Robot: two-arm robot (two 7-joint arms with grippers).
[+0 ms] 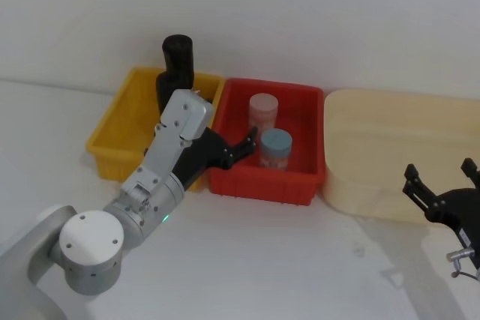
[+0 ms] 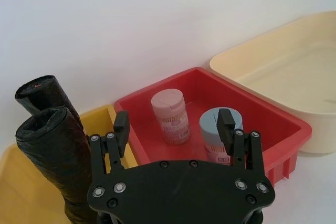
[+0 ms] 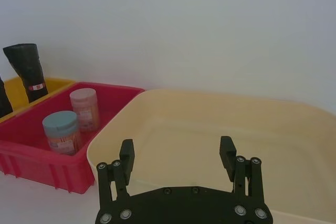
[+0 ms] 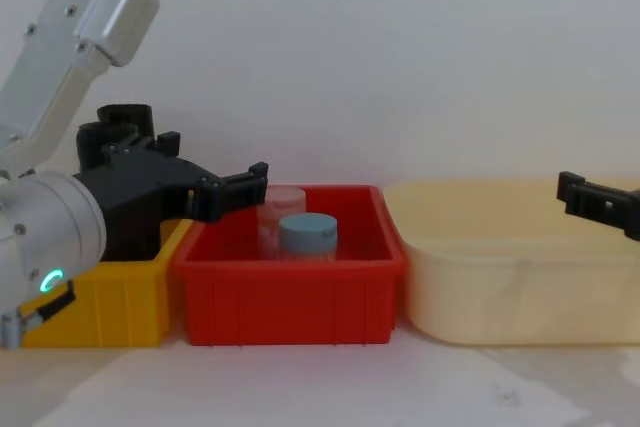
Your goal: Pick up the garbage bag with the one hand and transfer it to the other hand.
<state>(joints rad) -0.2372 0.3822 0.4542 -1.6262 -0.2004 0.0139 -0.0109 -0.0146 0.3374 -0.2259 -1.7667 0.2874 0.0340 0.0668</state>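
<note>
Left gripper (image 2: 174, 121) is hovering, fingers spread wide, garbage bag (image 2: 50, 150) standing just outside one finger in the yellow bin (image 2: 21, 187); right gripper (image 3: 177, 148) is idling, fingers apart too.

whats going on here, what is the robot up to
The left hand is open and close beside the plain black garbage bag roll standing in the yellow bin, but it has not gripped it yet. The right hand hangs open over the cream tub.
</note>
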